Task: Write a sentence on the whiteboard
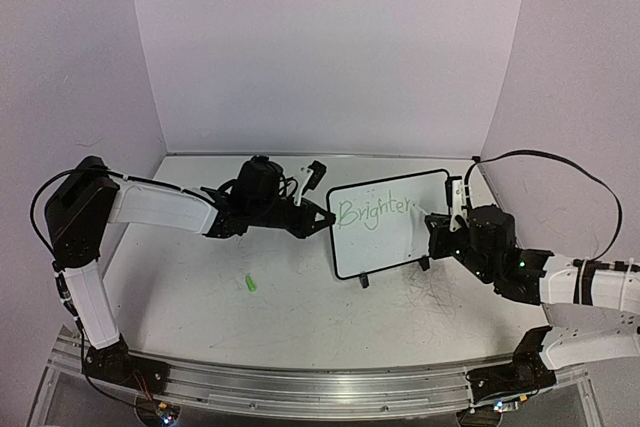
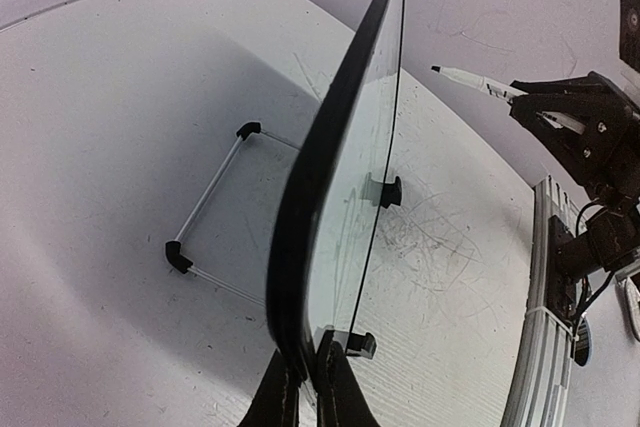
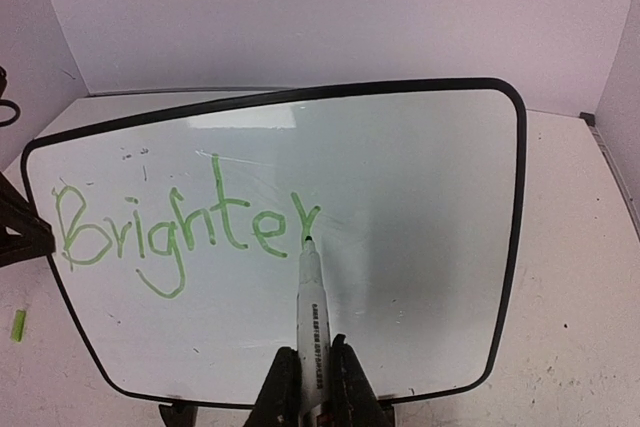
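Just "Brighter" of the sentence [image 3: 185, 232] done: right gripper [image 3: 312, 379] clamped on marker [image 3: 311, 307], left gripper [image 2: 305, 382] seemingly pinching the whiteboard [image 3: 420, 197], more to write.

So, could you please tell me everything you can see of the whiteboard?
The whiteboard is a small, glossy white rectangle with a thin black frame, rounded corners and little black feet. It stands steeply tilted on the table, its face toward the right arm. "Brighter" is written on it in green. The left arm's fingers clamp its edge. The marker, held in the right arm's fingers, appears to touch the face with its tip at the word's end.
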`<action>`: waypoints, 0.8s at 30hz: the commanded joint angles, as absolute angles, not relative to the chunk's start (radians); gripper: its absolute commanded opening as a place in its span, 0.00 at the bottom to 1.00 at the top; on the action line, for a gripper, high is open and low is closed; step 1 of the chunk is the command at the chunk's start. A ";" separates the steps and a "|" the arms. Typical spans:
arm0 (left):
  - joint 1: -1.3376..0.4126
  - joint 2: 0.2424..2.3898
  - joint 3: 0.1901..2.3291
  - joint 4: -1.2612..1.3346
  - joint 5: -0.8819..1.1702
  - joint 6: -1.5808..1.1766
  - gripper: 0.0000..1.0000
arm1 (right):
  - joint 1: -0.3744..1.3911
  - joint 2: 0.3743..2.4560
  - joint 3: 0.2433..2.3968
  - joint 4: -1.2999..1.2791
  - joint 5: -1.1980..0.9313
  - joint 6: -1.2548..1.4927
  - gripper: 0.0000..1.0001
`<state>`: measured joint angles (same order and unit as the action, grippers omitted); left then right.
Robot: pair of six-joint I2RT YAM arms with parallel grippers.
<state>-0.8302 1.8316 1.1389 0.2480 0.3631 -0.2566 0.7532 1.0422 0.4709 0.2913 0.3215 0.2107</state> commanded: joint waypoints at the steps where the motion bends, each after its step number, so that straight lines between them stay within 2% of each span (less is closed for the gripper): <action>1: -0.821 1.783 1.154 0.204 0.264 -0.190 0.00 | 0.752 1.050 0.523 0.306 0.301 0.194 0.00; 13: -0.821 1.772 1.151 0.204 0.252 -0.185 0.00 | 0.749 1.043 0.507 0.280 0.418 0.239 0.00; 24: -0.821 1.779 1.155 0.203 0.259 -0.189 0.00 | 0.659 1.027 0.513 0.243 0.361 0.281 0.00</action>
